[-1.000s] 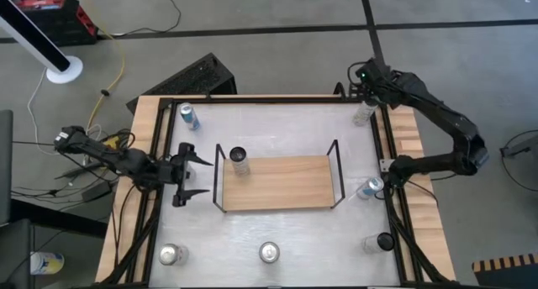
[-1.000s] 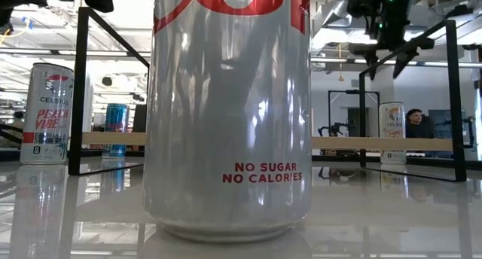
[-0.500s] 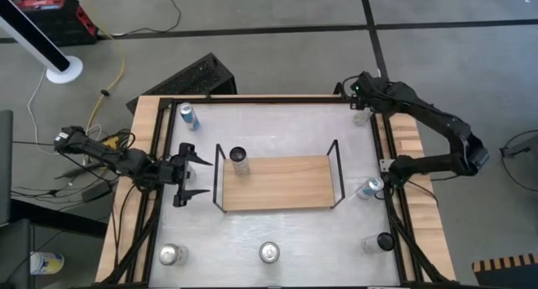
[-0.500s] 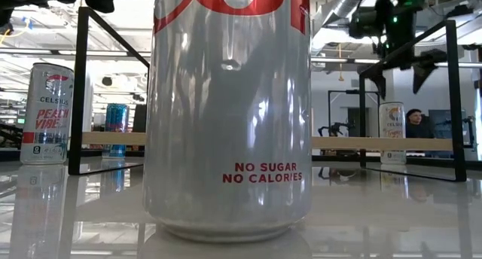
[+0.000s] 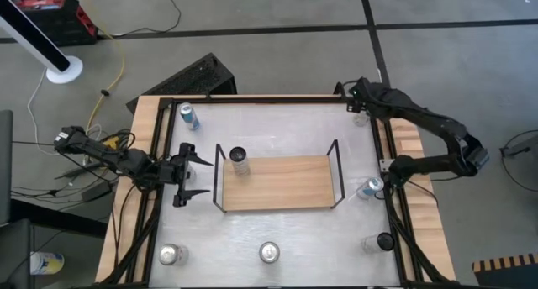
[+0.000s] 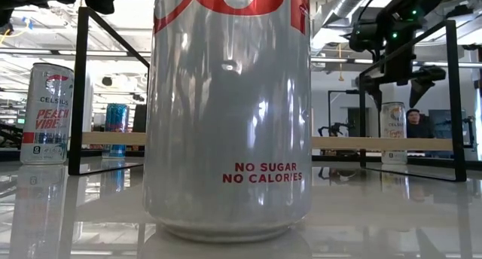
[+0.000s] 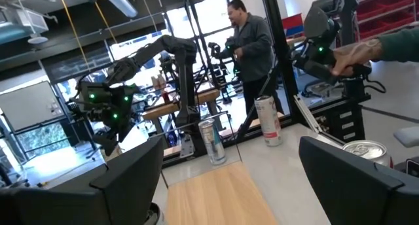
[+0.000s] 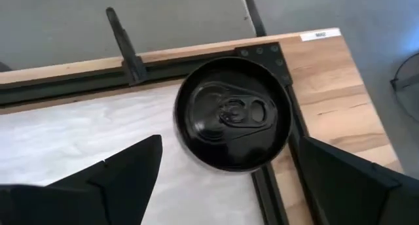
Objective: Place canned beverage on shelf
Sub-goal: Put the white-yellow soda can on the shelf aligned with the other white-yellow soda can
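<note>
In the low view, the big silver can [image 6: 227, 108] nearest the camera carries red lettering, "NO SUGAR" above "NO CALORIES", low on its side. The slim white can [image 6: 47, 114] standing at the left reads "CELSIUS" near its top, with "PEACH VIBE" in red below. Print on the other cans is too small to read, and no other text is legible in the remaining views.

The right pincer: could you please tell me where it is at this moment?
In the high view, the right pincer hangs open over the can at the table's far right corner, beyond the shelf; its wrist view looks straight down on the can's black lid.
</note>
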Robot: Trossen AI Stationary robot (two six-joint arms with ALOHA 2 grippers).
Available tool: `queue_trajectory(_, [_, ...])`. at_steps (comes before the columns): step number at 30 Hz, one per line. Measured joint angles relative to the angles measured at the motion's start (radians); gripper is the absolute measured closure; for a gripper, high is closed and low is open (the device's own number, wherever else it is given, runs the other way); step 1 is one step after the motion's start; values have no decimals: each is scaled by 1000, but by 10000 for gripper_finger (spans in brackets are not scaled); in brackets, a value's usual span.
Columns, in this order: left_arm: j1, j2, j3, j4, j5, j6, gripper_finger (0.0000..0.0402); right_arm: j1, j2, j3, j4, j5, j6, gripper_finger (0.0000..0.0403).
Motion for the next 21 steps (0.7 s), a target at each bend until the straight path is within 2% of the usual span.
queue_trajectory(4, [0,2,0,0,0,0,59,19,0,-30,62,51,4,21])
queue_trajectory(9, [0,2,0,-1,0,0,59,23,0,-72,204,59,-2,21])
queue_trajectory(17, [0,2,0,-9,0,0,59,17,2,-72,199,77,2,23])
queue_trajectory(21, [0,2,0,-9,0,-9,59,18,2,-72,199,77,2,43])
